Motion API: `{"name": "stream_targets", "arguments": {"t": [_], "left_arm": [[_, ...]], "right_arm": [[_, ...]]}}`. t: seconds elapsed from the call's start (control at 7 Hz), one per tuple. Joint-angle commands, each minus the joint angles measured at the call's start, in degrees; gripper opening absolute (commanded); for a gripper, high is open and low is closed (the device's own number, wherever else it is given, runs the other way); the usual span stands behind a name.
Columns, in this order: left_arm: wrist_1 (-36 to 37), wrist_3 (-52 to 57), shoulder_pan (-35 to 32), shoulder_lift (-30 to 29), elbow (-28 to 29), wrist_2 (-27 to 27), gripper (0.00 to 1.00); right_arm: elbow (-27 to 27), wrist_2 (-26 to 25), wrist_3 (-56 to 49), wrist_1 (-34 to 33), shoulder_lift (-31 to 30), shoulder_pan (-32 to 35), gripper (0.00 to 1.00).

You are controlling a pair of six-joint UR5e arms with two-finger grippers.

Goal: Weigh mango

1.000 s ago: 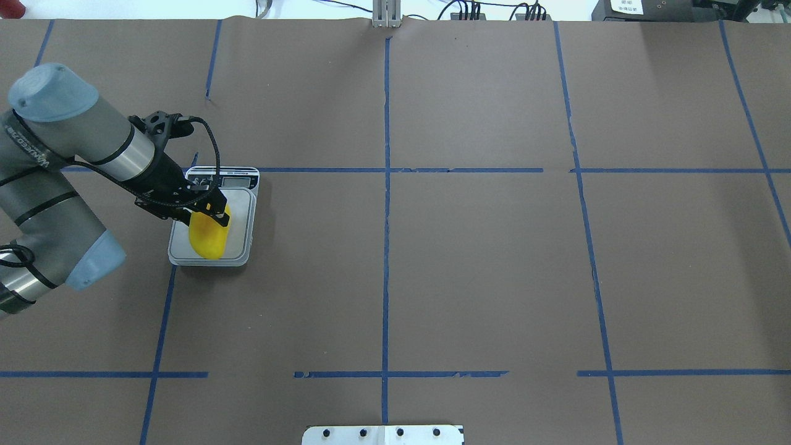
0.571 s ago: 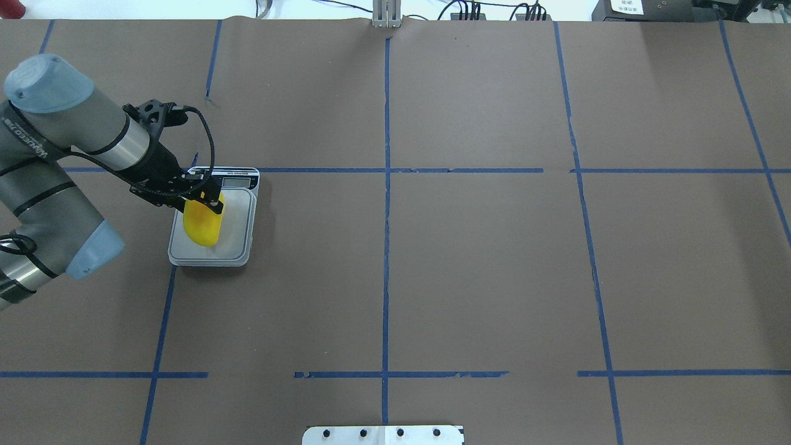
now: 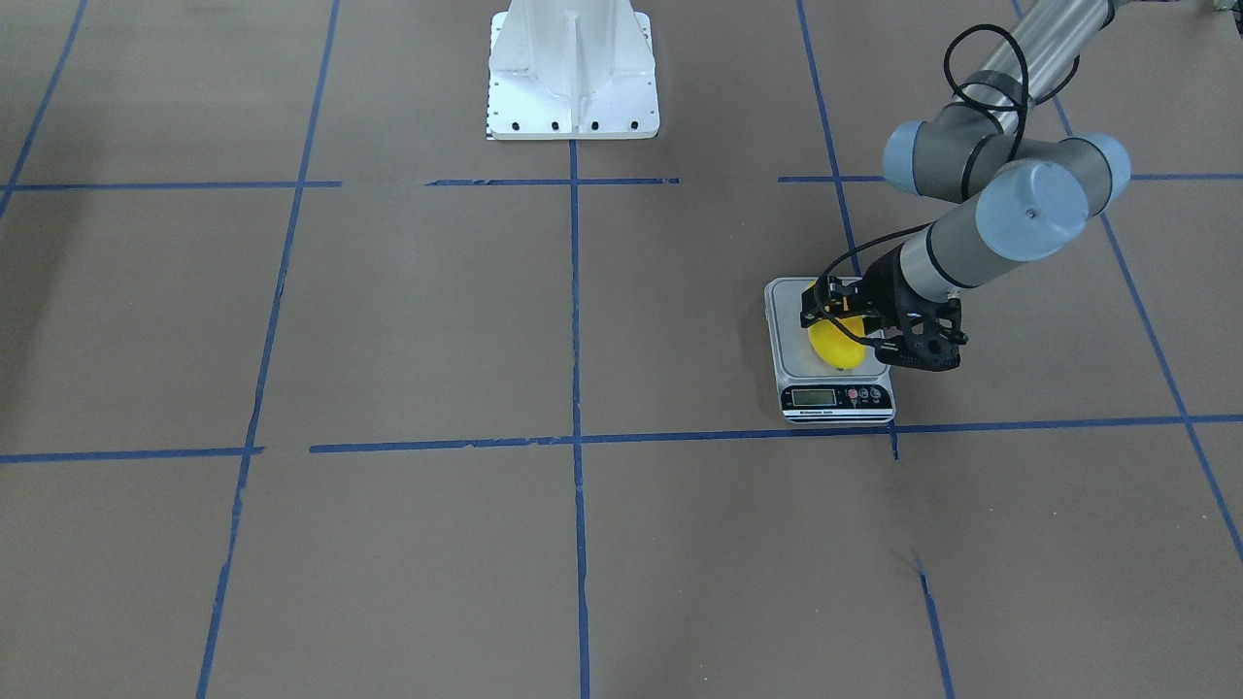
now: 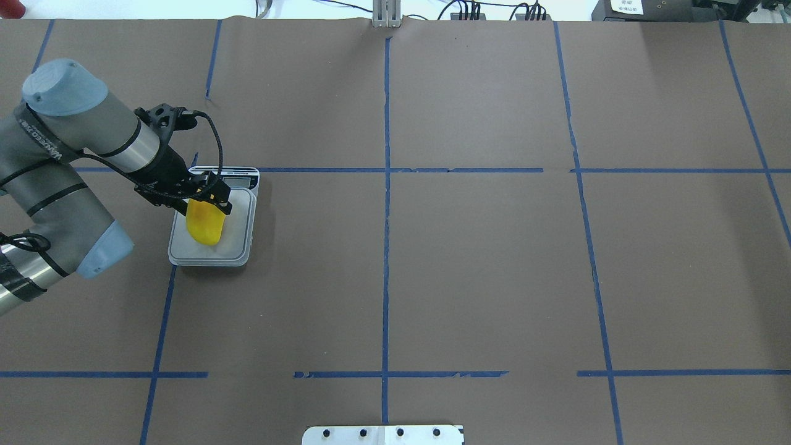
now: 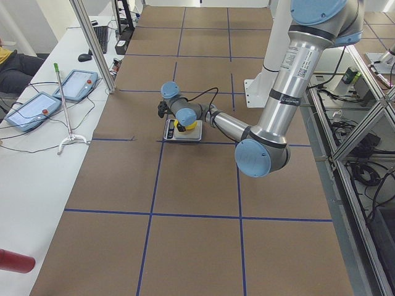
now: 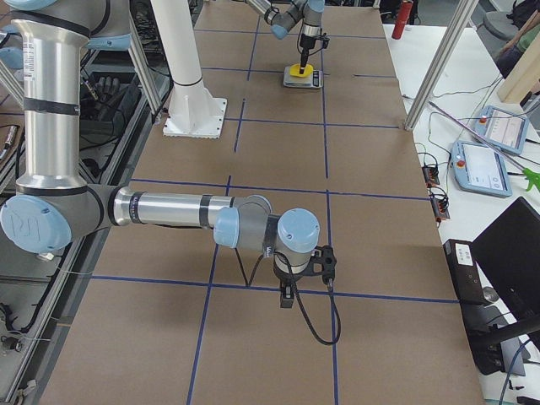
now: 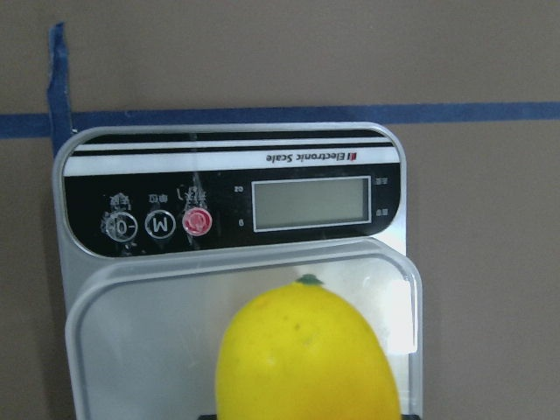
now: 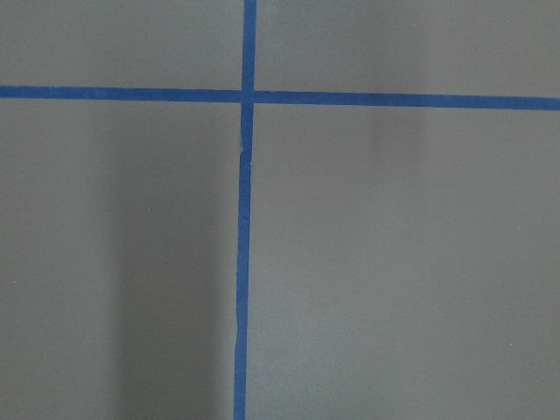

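The left gripper (image 4: 207,201) angles down from its outstretched arm, clamped on the mango (image 4: 204,227). The right gripper (image 6: 287,294) points straight down, its arm stretched low.

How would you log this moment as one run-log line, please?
left gripper: shut on mango | mango: over scale platform, contact unclear | display: blank | right gripper: away from scale, state unclear

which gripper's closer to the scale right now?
Left. The left gripper is directly above the scale, gripping the mango; the right gripper hangs far off toward the table's other end.
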Motion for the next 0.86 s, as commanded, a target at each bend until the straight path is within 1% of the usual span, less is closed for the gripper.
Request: {"name": "stream_targets", "arguments": {"t": [0.0,0.14,0.29,0.43,0.57,0.71], "left_arm": [[2.4,0.7,-6.1,0.3,-2.6,-1.7,1.0],[2.9,2.3,-10.0,5.1,-6.7,-1.7,1.0],[2.9,14.1,-13.5,12.8,-8.4,-1.8,1.0],[3.3,28.1,-20.5,19.4,-8.0,-1.8,1.0],[5.2,36.1,-25.5,22.9,-7.4,-1.8,1.0],[10.9,44.9,-31.6,24.3,-7.4,-1.7,1.0]], "right_arm": [[0.0,0.0,0.0,0.0,0.0,0.0,1.0],[0.0,0.0,0.0,0.0,0.0,0.0,1.0],[0.0,0.0,0.0,0.0,0.0,0.0,1.0],[0.1,0.0,0.0,0.0,0.0,0.0,1.0],[0.0,0.0,0.0,0.0,0.1,0.0,1.0],[0.0,0.0,0.0,0.0,0.0,0.0,1.0]]}}
